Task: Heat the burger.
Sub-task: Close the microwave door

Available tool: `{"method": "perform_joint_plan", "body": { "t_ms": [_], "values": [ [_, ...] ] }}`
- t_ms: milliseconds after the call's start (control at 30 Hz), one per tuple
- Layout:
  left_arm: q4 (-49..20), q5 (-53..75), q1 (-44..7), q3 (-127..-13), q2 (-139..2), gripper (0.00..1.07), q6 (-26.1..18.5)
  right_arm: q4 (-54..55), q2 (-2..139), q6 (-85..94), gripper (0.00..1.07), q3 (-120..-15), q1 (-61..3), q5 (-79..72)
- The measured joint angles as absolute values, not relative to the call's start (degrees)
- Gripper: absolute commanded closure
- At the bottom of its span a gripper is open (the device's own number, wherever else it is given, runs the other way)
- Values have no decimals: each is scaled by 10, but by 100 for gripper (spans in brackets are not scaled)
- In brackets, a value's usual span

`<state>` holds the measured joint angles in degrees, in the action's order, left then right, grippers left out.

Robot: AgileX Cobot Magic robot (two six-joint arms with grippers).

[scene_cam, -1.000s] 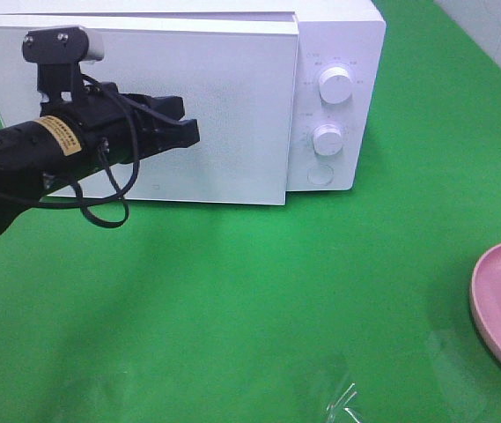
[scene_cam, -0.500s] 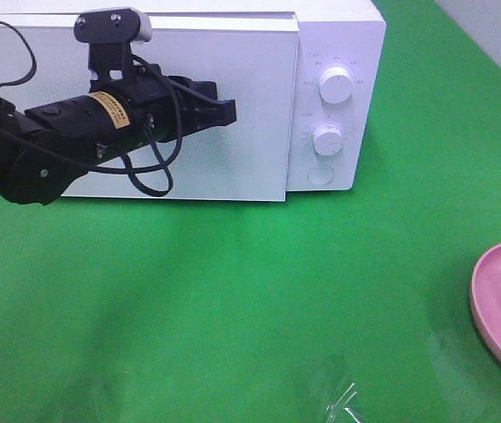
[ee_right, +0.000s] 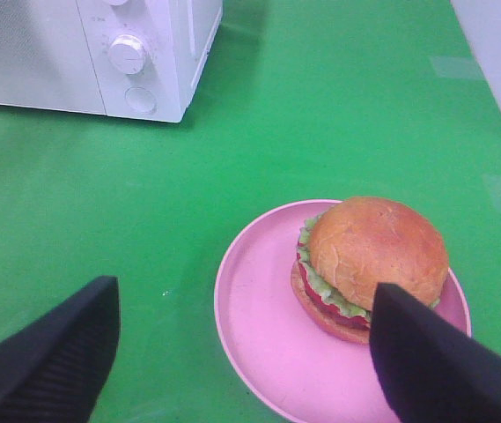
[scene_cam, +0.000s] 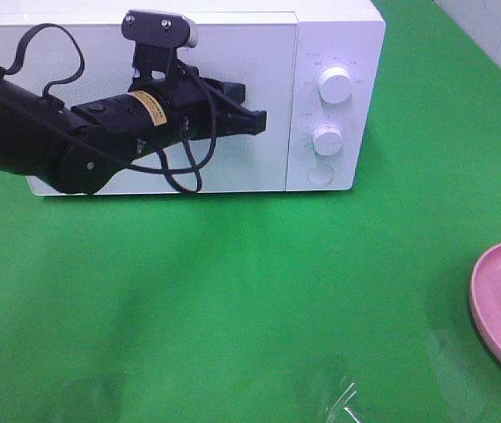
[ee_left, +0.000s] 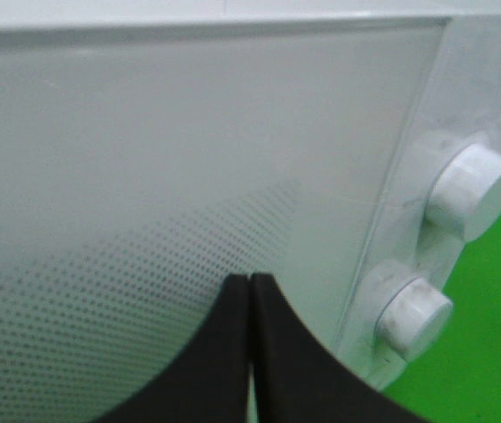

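Yellow label (scene_cam: 147,104), print too small to read

no legible text; arm label (scene_cam: 148,107) unreadable

Bright even light, soft shadows, glossy table glare, blurry left wrist view

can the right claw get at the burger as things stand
Probably yes. The right claw hangs open above the burger, which sits uncovered on the pink plate, with nothing in between. The left claw is away at the microwave.
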<state>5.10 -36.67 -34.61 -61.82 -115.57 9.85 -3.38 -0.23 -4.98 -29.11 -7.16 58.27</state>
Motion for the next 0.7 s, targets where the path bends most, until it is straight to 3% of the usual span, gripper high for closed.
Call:
{"method": "perform_joint_plan", "body": {
  "t_ms": [67,400,600,667,700],
  "values": [
    [36,-359,-350,-626,-1160,107,70,-34,-2,-50,32,-291,-71,583],
    [37,-300,-354,-633,-1150,107,73,-34,-2,-50,32,-291,-71,583],
    [29,-120,-376,-640,-1109,107,78,-34,-2,-50,32,-291,-71,583],
    [29,-73,-391,-641,-1099,102,78,-34,-2,-50,32,-291,-71,583],
    [29,-31,-405,-641,-1092,87,78,-34,-2,-50,32,-291,-71,583]
  ]
}}
